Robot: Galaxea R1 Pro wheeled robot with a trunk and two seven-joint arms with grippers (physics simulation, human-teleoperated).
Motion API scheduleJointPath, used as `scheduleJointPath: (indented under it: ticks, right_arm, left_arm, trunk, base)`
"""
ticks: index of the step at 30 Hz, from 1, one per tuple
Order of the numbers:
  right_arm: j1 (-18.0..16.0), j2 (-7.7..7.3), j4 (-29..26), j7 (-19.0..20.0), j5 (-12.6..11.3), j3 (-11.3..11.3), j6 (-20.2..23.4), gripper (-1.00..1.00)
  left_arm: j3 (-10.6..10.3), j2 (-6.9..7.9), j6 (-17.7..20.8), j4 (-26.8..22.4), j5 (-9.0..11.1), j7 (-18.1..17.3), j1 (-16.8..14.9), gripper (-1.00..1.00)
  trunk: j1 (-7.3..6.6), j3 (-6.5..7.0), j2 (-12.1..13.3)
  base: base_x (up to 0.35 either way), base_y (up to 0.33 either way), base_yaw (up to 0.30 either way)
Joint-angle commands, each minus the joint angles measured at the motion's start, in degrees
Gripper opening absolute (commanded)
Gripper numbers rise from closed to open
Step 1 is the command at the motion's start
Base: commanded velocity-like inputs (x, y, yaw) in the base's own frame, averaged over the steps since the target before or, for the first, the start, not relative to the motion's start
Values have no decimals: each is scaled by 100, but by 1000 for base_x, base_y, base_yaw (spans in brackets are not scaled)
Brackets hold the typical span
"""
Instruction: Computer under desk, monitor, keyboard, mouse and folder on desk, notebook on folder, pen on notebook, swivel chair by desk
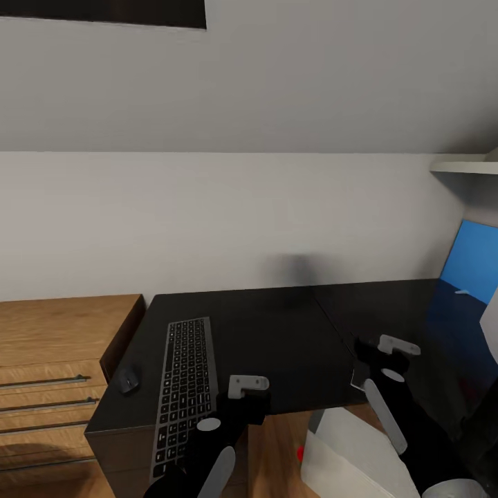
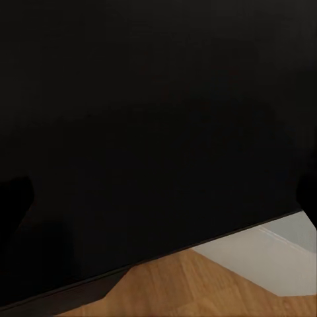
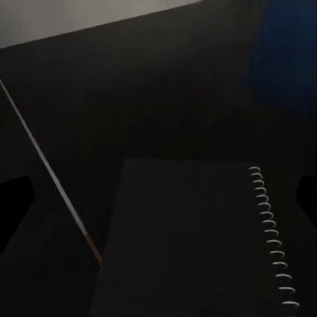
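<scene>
Two pincers over desk [image 1: 277, 325], right pincer [image 3: 158, 198] spread above notebook [image 3: 191, 238]

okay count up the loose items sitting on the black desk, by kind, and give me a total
Keyboard: 1
Mouse: 1
Notebook: 1
Total: 3

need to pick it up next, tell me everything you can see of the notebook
The notebook is a thin dark grey rectangle with a plain matte cover, closed, and a pale wire spiral along one long edge. It lies flat on the glossy black desk, directly below the right gripper, which is open. The gap between two desk tops, a thin light line, runs beside it, up to the notebook's edge.
</scene>
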Motion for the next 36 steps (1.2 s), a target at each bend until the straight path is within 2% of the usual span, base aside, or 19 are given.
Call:
scheduleJointPath:
  ticks: [1,4,7,11,18,24,25,30,36]
  right_arm:
    - [-28,-45,28,-12,-37,-20,23,100]
    - [-235,-194,479,276,-37,-215,-168,100]
    - [-383,-242,802,444,-37,-268,-287,100]
    - [-810,-386,1735,850,-38,-317,-554,100]
    - [-1199,-465,2558,1039,-52,-322,-771,100]
    - [-1554,-552,3314,1456,-55,-329,-845,100]
    - [-1795,-593,3809,1611,-59,-330,-939,100]
    - [-2218,-634,4676,1843,-57,-330,-1289,100]
    - [-2264,-640,4775,1870,-54,-330,-1339,100]
  left_arm:
    - [-8,1,11,-7,60,56,-5,100]
    - [-8,1,11,-9,60,55,-5,100]
    - [-8,1,11,-10,60,55,-5,100]
    - [-8,1,11,-18,60,54,-5,100]
    - [-8,1,11,-19,60,54,-5,100]
    - [-8,1,11,-19,60,54,-5,100]
    - [-10,1,11,-19,60,54,-5,100]
    - [-12,1,11,-19,60,54,-5,100]
    - [-13,1,11,-19,58,54,-5,100]
  trunk:
    - [0,-6,-4]
    - [0,-6,-4]
    - [0,-6,-4]
    - [0,-6,-4]
    - [0,-6,-4]
    - [0,-6,-4]
    - [0,-6,-4]
    - [0,-6,-4]
    - [0,-6,-4]
  base:
    - [0,0,0]
    - [0,0,0]
    - [0,0,0]
    - [0,0,0]
    - [0,0,0]
    - [0,0,0]
    - [0,0,0]
    - [0,0,0]
    - [15,0,0]
